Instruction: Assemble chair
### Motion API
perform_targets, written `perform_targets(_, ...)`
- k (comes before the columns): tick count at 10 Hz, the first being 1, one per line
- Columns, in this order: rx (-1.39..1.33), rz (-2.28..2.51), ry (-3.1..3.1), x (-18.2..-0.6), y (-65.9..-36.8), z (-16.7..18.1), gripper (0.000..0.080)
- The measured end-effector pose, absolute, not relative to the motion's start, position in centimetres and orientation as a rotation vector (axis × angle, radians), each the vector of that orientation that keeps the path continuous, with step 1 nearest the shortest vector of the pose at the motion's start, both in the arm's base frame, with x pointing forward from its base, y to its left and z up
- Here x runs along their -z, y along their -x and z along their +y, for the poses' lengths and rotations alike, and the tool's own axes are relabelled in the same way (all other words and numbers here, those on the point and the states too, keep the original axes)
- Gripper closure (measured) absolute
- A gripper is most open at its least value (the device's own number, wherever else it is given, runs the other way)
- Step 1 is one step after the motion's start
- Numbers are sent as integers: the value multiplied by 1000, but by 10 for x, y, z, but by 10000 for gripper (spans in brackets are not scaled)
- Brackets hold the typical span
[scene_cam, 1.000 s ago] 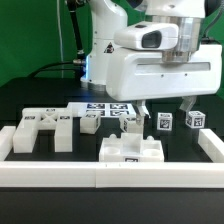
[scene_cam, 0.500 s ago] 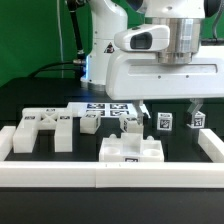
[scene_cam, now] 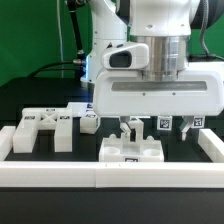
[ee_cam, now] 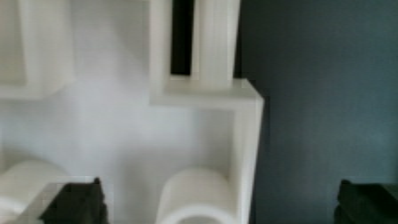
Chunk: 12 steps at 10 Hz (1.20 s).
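Exterior view shows the gripper (scene_cam: 155,128) low over the black table (scene_cam: 75,155), its wide white body filling the middle of the picture. Its two light fingers (scene_cam: 125,128) stand wide apart with nothing clamped between them, so the jaws are open and empty.

The chair is not one piece yet: it lies as loose white blocks inside the low white border rail (scene_cam: 100,175). The front block (scene_cam: 131,150), a chunky piece with a black-and-white tag on its near face, sits just behind the rail, a little toward the exterior view's left of the gripper's middle. The finger on that side hangs just above this block; whether it touches it I cannot tell. Well apart, toward the exterior view's left, lies the slotted block (scene_cam: 45,128), flat on the table. Beside it stands a small tagged piece (scene_cam: 88,122). Two tagged cubes (scene_cam: 162,124) stand farther back, one seen between the fingers, the other at the exterior view's right.

In the wrist view the front block (ee_cam: 125,130) lies close under the camera, blurred, with a dark slot and rounded stubs. The dark fingertips (ee_cam: 71,200) show at the two corners, far apart, and bare table (ee_cam: 320,100) lies alongside
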State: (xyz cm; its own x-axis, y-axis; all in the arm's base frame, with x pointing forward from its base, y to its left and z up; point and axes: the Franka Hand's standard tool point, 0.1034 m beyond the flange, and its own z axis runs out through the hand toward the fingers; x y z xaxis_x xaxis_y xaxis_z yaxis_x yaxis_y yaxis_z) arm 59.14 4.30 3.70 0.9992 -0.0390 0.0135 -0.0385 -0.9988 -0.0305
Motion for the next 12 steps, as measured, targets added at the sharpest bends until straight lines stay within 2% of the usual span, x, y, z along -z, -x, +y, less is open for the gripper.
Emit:
perform_targets(6,1,27,3112,-10,-583,45,150)
perform_targets(8,1,13,3112,-10,-583,45,173)
perform_targets(9,1,12,3112,-10,-583,46,410)
perform_targets(10,1,12,3112,-10,-583,46,545)
perform_targets(11,1,11,3112,-10,-583,46,545)
perform_targets(12,1,11,3112,-10,-583,46,721)
